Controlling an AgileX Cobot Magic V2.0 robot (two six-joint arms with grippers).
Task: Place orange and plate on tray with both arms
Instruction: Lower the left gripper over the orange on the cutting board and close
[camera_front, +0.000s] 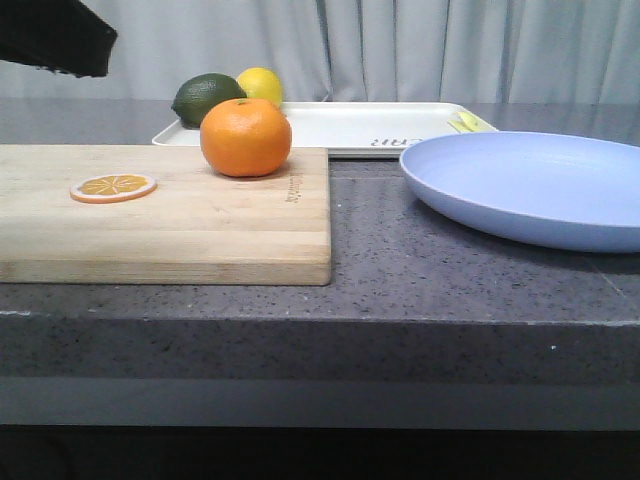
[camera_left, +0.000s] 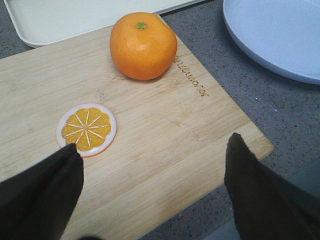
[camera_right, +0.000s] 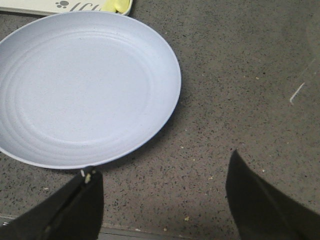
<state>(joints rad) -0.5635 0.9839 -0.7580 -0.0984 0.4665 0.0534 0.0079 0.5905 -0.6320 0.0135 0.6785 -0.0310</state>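
We see the tray (camera_front: 340, 128) holding a lemon (camera_front: 260, 84) and lime (camera_front: 206, 98), the orange (camera_front: 245, 137) on the cutting board's (camera_front: 170, 225) far edge, the plate (camera_front: 530, 185) on bare counter, and our 2 grippers (camera_left: 152, 150) (camera_right: 160, 172) spread wide.

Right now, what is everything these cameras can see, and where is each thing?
orange: one, bright orange, on the cutting board's far corner.
orange slice: one, orange with white rim, flat on the board.
cutting board: one, light wood, left on the counter.
plate: one, lavender-blue, right on the counter.
tray: one, white, behind both.
lime: one, dark green, by the tray's left end.
lemon: one, yellow, beside the lime.
left gripper: open, black.
right gripper: open, black.
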